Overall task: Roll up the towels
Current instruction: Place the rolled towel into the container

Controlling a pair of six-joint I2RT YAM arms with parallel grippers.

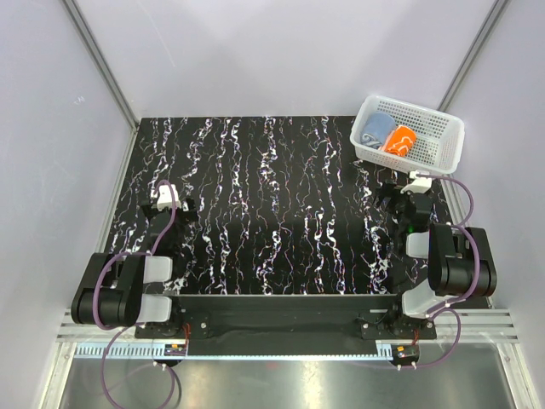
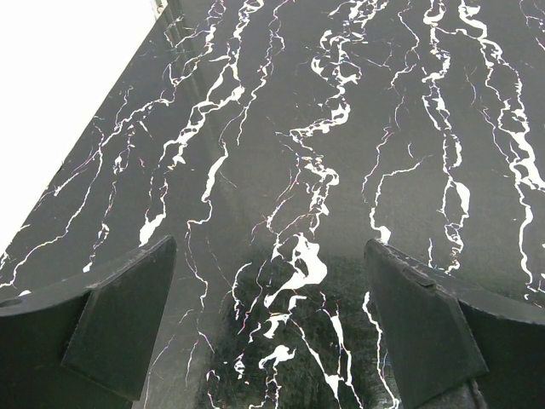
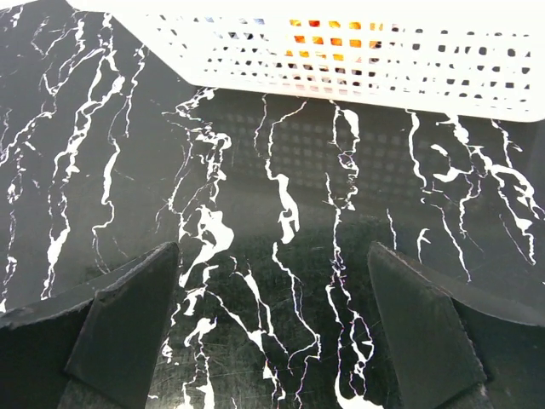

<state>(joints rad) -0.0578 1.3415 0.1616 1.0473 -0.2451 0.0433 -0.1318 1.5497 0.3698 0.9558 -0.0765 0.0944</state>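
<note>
Bunched in the basket [image 1: 436, 154] at the far right corner, touching side by side: blue towel [image 1: 375, 128] on the left, orange towel [image 1: 399, 139] with white pattern. Just beyond the right gripper [image 1: 393, 196], spread wide and empty above the table [image 1: 272, 213]. Well apart from the left gripper [image 1: 183, 204], likewise spread, holding nothing.

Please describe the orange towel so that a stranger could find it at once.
On the black marbled table, a white mesh basket stands at the far right corner. Of the two towels inside, the orange towel lies on the right, bright with white marks, beside the plain light blue towel.
</note>
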